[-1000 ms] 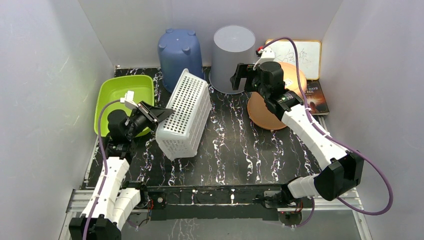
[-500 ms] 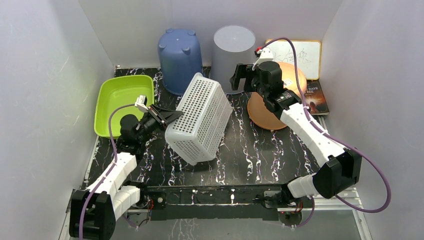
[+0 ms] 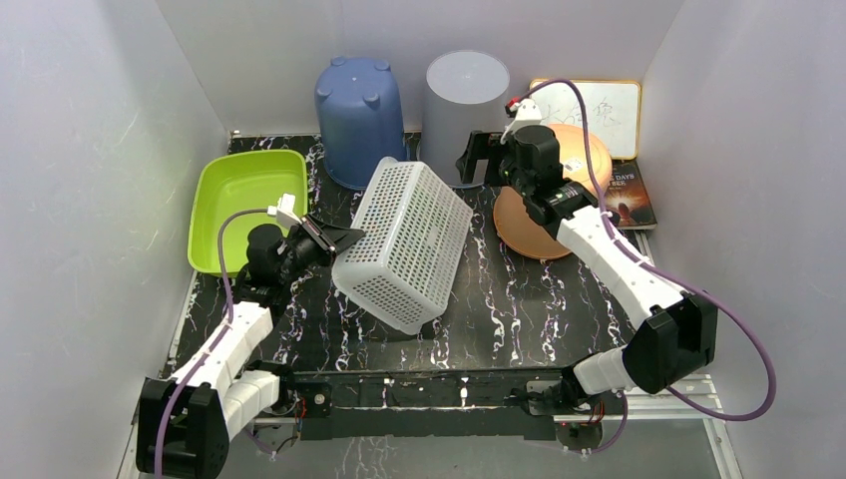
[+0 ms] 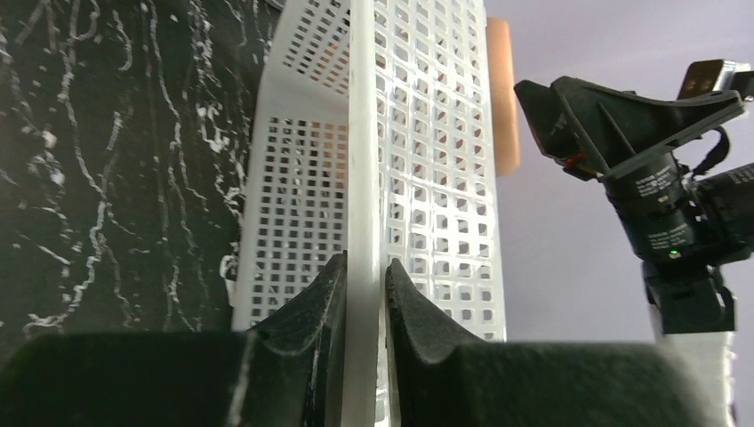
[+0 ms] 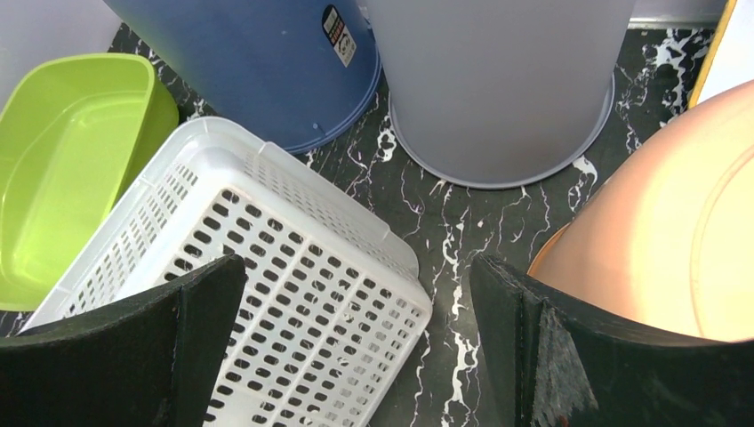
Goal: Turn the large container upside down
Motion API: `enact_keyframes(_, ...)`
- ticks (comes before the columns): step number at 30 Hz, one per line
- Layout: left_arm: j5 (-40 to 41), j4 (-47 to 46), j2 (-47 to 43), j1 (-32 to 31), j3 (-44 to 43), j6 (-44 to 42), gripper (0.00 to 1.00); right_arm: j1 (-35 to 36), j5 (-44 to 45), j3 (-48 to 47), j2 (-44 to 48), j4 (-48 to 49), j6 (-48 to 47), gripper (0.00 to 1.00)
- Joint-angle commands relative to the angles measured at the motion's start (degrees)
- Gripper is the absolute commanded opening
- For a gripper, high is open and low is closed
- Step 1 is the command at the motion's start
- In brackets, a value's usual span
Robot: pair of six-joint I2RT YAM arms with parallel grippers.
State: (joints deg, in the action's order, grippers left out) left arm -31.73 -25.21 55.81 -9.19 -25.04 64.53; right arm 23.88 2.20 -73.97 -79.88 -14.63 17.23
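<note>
Between pale grey walls, over the black, white-veined tabletop, the left gripper is clamped on the rim of the tilted white basket just ahead of it, while the right gripper hangs wide open and empty beyond the basket's far corner.

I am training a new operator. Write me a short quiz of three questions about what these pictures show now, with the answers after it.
1. True or false: the left gripper is shut on the rim of the white perforated plastic basket, which is tilted, not flat on the table.
2. Choose one. The right gripper is:
A) shut on the basket
B) open and holding nothing
C) shut on an orange plate
3. Fill in the missing word: the rectangular plastic tub on the left side of the table is lime ____ in colour.

Key: 1 true; 2 B; 3 green.
</note>
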Motion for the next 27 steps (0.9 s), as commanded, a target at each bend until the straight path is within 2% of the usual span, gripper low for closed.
enact_keyframes(1, 7.0, 16.0, 2.5, -0.3, -0.1, -14.0, 0.00, -0.3, -1.4, 1.3, 0.0, 4.2, 0.6, 0.98)
enact_keyframes(10, 14.7, 22.8, 9.4, -0.3, -2.2, -21.2, 0.03, -0.3, -1.7, 3.2, 0.5, 4.7, 0.8, 0.98)
enact_keyframes(20, 17.6, 21.2, 15.3, -0.9, -1.8, -24.1, 0.07, -0.5, -2.2, 4.5, 0.8, 5.1, 1.1, 0.98)
enact_keyframes(24, 19.7, 24.9, 14.9, -2.3, -4.8, -26.6, 0.15, -0.4, -2.2, 4.7, 0.8, 5.1, 1.1, 0.98)
enact_keyframes(27, 21.6, 30.4, 12.8, -3.7, -9.5, -30.3, 0.29, -0.4, -2.3, 4.9, 0.7, 5.0, 0.9, 0.98)
